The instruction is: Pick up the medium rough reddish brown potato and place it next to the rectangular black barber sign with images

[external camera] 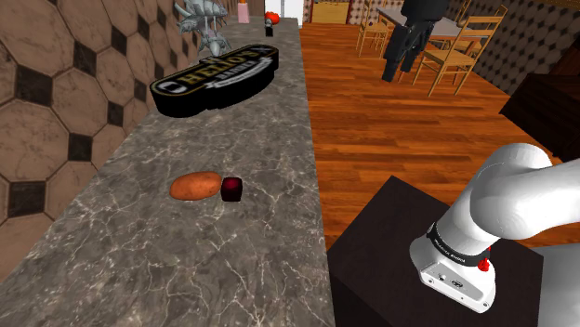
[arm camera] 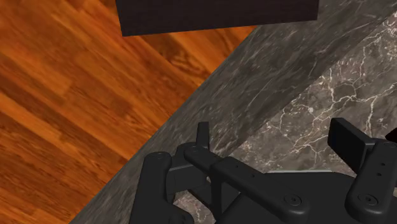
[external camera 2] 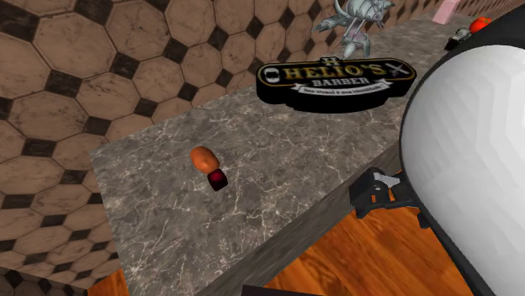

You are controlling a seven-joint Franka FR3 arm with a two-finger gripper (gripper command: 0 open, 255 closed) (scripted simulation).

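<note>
The reddish brown potato (external camera: 195, 185) (external camera 2: 204, 158) lies on the grey marble counter (external camera: 232, 269), touching a small dark red cube (external camera: 231, 189) (external camera 2: 219, 179). Farther along the counter lies the black barber sign (external camera: 216, 79) (external camera 2: 336, 81) with white lettering. My black gripper (external camera: 398, 65) hangs high over the counter's edge and far from the potato. In the wrist view the gripper (arm camera: 275, 137) is open, its fingers (arm camera: 347, 141) apart with nothing between them, over the counter's edge (arm camera: 210, 95).
A silver figurine (external camera: 203, 19), a pink bottle (external camera: 243, 11) and a red item (external camera: 272, 19) stand at the counter's far end. A tiled wall (external camera: 56, 102) runs along the counter. Wooden chairs (external camera: 451, 56) stand beyond on the floor. The dark stand (external camera: 390, 251) is at the lower right.
</note>
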